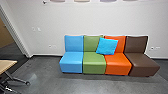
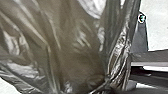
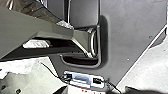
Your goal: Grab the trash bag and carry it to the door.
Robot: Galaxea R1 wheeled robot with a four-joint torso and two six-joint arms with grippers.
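Starting at the left edge of the head view, there's a pale doorway frame (image 1: 17,35) slanting down across the upper left, and below it, lower left, the corner of a light wood table (image 1: 7,65) on dark legs, one ending in a caster (image 1: 27,83). Moving right, a plain white wall (image 1: 50,22) with a small switch plate (image 1: 38,29), and smooth grey floor (image 1: 50,77) running along beneath. Now the middle, and here's the colour: a light blue seat (image 1: 72,60), a green seat (image 1: 93,62) right beside it, then a bright blue pillow (image 1: 107,46), tilted, leaning across the backrests of the green one and its orange neighbour (image 1: 118,65). On the right of the frame, a brown seat (image 1: 141,61) closes the row.

Over to the left wrist view, and there's the trash bag (image 2: 75,50), big and close to the camera: brownish, see-through, glossy, full of creases, its film bunched into tight folds along one side. Is the left tool open, or closed on it? I cannot tell. In the right wrist view, crinkled brown film (image 3: 30,8) shows beyond the robot's own jointed bar; the right tool, open or closed, I cannot tell either.
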